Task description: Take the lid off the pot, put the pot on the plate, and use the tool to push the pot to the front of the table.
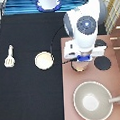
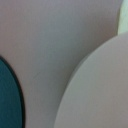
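While the pincer (image 1: 84, 59) hangs directly over the pot (image 1: 80, 65) on the stove (image 1: 116, 58), its grip open, the plate (image 1: 44, 60) and tool (image 1: 9, 56) lie unused to the left.

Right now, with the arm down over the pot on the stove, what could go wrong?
1. The pincer sits right above the pot and hides most of it, so an off-centre grab at the lid could tip or shove the pot.
2. The large grey sink lies close below the pot in the exterior view; a nudged pot might tip into it.
3. The plate and tool rest well off toward the exterior view's left, a long carry.
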Controlling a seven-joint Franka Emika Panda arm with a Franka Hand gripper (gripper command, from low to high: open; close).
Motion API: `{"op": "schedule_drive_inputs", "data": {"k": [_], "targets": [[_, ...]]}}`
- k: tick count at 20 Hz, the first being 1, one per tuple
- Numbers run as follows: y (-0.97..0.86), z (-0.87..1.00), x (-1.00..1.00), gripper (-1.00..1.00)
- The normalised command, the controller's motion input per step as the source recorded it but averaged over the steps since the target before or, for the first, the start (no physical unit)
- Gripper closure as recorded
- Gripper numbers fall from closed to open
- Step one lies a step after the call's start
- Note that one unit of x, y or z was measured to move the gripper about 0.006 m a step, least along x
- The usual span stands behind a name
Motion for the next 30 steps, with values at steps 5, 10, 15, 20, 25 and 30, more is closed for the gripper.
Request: {"op": "schedule_drive_inputs", "data": {"k": [5,10,15,20,25,30], "targets": [[0.07,-0.03,0.0,1.0],[0.06,-0.07,0.0,1.0],[0.02,-0.15,0.0,1.0],[0.01,-0.21,0.0,1.0],[0.09,0.71,-0.03,1.0],[-0.02,0.84,-0.65,1.0]]}}
